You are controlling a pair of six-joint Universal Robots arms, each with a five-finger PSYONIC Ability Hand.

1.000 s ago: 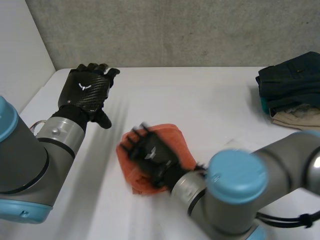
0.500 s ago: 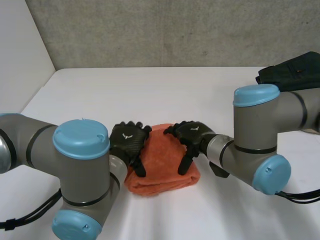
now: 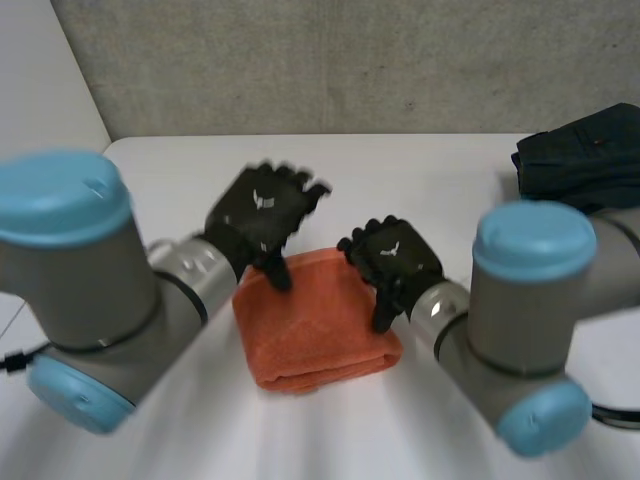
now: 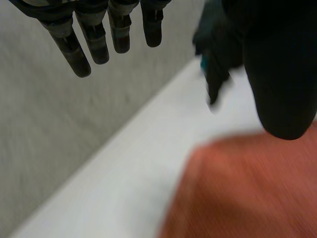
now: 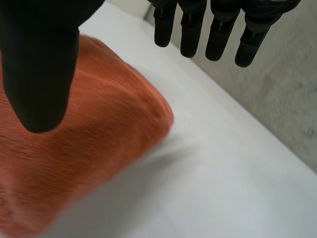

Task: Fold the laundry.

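As the orange cloth point(image 3: 315, 325) lies folded into a thick, roughly square pad near the middle of the tabletop point(image 3: 420, 170), this piece reads as done or very nearly so. Its doubled edge faces the near side, and no loose flap shows.

Count on the tabletop:

- Orange cloth: one, folded, lying flat between the two hands.
- Left hand point(image 3: 265, 208): one, over the cloth's far left corner. Its fingers point(image 4: 99, 42) are straight and spread, and its thumb points down toward the fabric. It grips nothing. Whether the thumb tip touches the cloth cannot be told.
- Right hand point(image 3: 395, 262): one, at the cloth's right edge. Its fingers point(image 5: 218, 32) are straight and reach out past the fabric, with the thumb over the cloth. It holds nothing, and contact cannot be told here either.
- Pile of dark clothes point(image 3: 585, 160): one, at the far right of the tabletop, well apart from the orange cloth. The right arm point(image 3: 530, 300) partly hides it, so the number of pieces in it cannot be counted.

Outstanding, by judgement: at most a final pressing or squaring of the pad, then carrying it across to the pile. No other unfolded piece is seen on the tabletop, so the job looks close to its end.
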